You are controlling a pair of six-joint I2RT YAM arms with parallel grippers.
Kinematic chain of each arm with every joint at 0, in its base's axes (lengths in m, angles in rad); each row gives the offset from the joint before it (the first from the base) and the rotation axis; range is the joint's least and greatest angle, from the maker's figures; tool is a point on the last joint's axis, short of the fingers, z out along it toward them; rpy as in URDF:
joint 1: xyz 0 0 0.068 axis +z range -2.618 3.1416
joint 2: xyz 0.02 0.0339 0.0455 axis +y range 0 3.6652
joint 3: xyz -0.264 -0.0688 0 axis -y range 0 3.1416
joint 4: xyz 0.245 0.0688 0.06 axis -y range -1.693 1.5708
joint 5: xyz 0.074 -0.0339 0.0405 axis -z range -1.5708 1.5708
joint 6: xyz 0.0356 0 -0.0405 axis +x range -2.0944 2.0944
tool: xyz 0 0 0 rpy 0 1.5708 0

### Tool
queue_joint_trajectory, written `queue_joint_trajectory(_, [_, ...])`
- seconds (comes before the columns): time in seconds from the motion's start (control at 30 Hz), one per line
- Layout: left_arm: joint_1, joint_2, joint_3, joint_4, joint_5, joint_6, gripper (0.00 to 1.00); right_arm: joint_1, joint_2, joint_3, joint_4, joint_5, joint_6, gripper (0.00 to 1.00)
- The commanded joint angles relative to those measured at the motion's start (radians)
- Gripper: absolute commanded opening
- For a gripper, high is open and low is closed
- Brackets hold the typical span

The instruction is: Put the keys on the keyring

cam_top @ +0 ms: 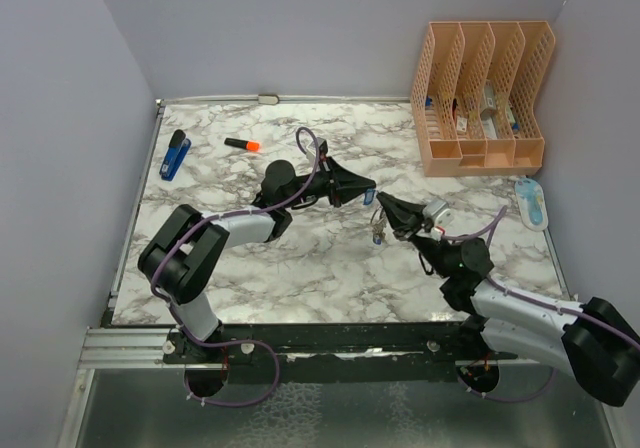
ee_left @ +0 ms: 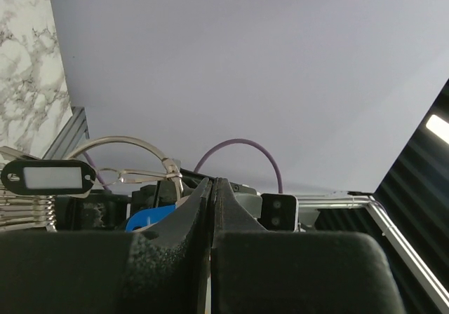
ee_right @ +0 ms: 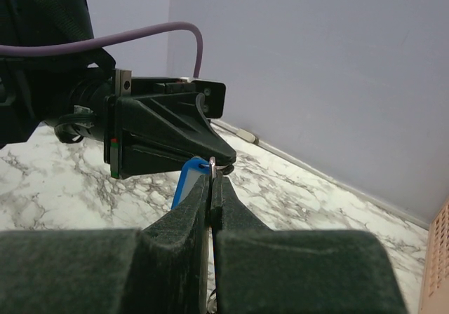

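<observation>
Over the middle of the marble table my two grippers meet tip to tip. My left gripper [cam_top: 367, 190] [ee_left: 212, 181] is shut, and a key with a blue tag [cam_top: 369, 197] [ee_right: 186, 182] hangs right at its tip. My right gripper [cam_top: 384, 206] [ee_right: 212, 175] is shut on the keyring's silver wire [ee_right: 212, 162], with the cluster of keys and tags [cam_top: 378, 233] dangling below it. In the left wrist view the wire ring [ee_left: 123, 139] arcs above a black tag with a pale window [ee_left: 49, 177]. The key's metal blade is hidden.
A blue stapler [cam_top: 175, 154] and an orange marker [cam_top: 243, 145] lie at the back left. A peach file organizer [cam_top: 482, 98] stands at the back right, with a pale blue object [cam_top: 531, 201] in front of it. Walls close in the left, back and right sides.
</observation>
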Motion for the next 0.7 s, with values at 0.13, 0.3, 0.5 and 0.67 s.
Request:
queue_joint_trajectory(0.13, [0.041, 0.021, 0.003, 0.012, -0.018, 0.002, 0.00, 0.003, -0.116, -0.018, 0.043, -0.001, -0.029, 0.01])
queue_joint_trajectory(0.3, [0.041, 0.015, 0.003, 0.014, -0.018, 0.005, 0.00, 0.003, -0.144, -0.014, 0.010, 0.012, -0.032, 0.01])
queue_joint_trajectory(0.5, [0.041, 0.009, 0.002, 0.022, -0.018, 0.002, 0.00, 0.003, -0.113, -0.005, 0.011, 0.020, -0.024, 0.01])
queue_joint_trajectory(0.67, [0.041, 0.009, 0.000, 0.023, -0.016, 0.000, 0.00, 0.003, -0.075, 0.052, -0.093, 0.003, -0.027, 0.01])
